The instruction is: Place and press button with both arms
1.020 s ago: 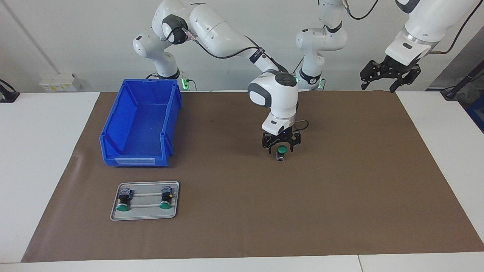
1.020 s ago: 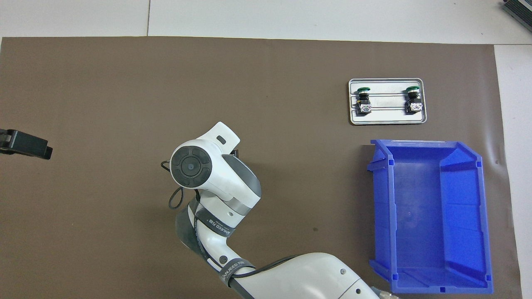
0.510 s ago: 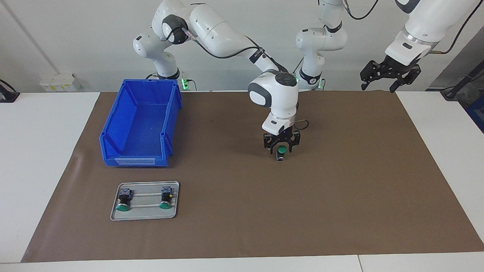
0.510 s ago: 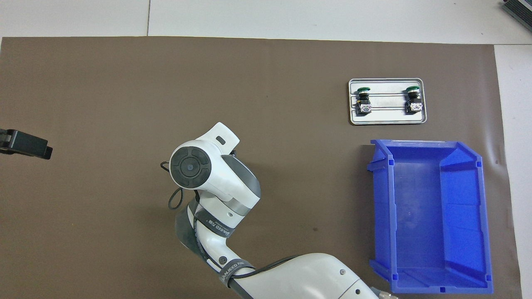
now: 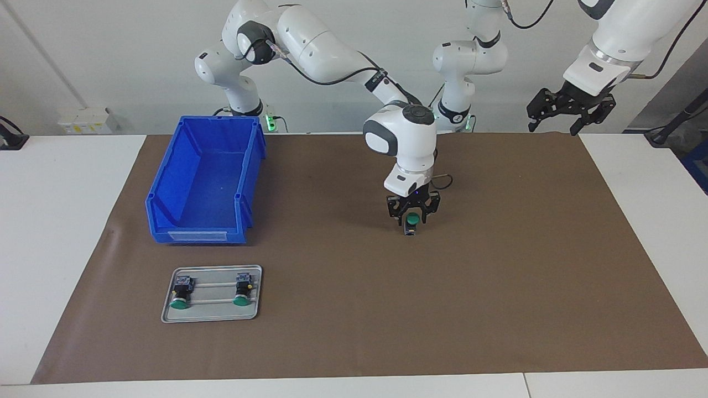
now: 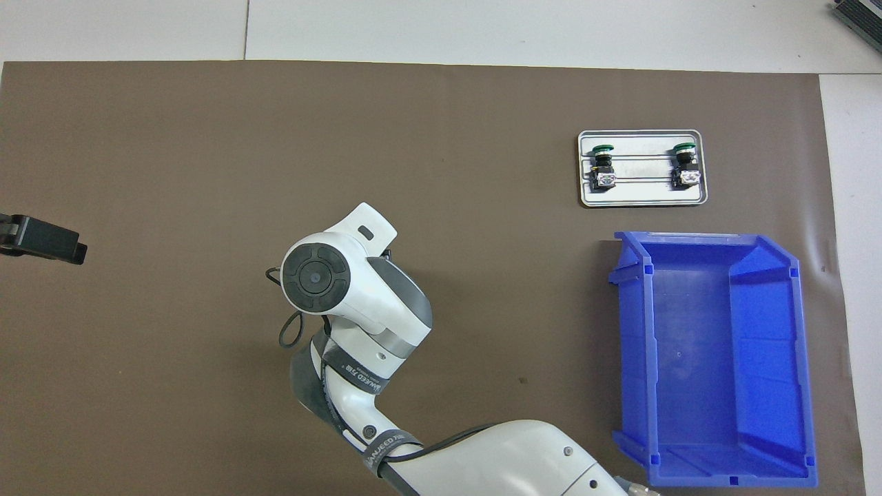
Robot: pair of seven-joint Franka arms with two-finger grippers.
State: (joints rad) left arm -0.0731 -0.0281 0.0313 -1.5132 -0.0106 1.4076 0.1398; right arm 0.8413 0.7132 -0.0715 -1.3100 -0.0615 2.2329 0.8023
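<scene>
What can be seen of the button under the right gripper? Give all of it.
The button is a small push-button switch with a round green cap, a dark body and a pale metal end. It stands cap up on the brown mat, mid-table. The right gripper sits over it, its black fingers flanking the cap.

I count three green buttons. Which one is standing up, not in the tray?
The button at the right pincer, upright on the brown mat; the two others lie in the metal tray.
</scene>
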